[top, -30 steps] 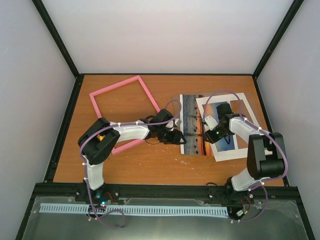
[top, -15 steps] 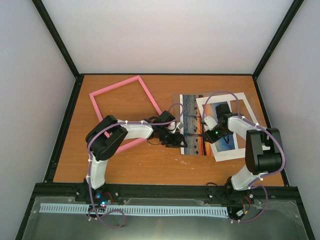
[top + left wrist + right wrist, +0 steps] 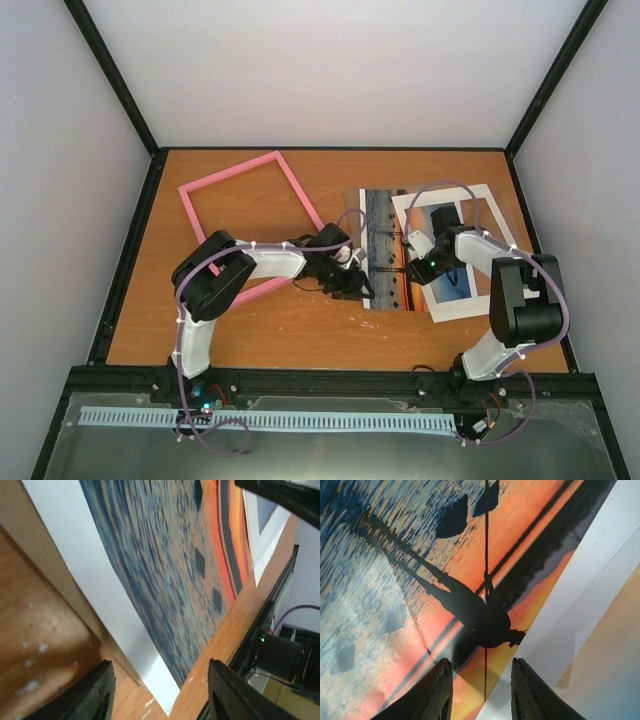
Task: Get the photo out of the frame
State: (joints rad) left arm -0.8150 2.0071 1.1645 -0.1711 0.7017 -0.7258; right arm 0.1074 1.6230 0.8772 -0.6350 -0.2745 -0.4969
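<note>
A: Photo logged flat on the table, right of centre, apart from the empty frame. Both pincers released: left pincer at its near left corner, right pincer parted over it.

B: Risk noted: the corner may be creased if nipped unevenly. Against a second ago, the left pincer is narrower and the photo is unmoved.

Left arm: white curved shells, black joints.
Right arm: matching white shells, bulky black elbow.
Cables: thin, purple, held by white clips.
Fingers: matte black, flat, blunt.
Light: small green dot.
</note>
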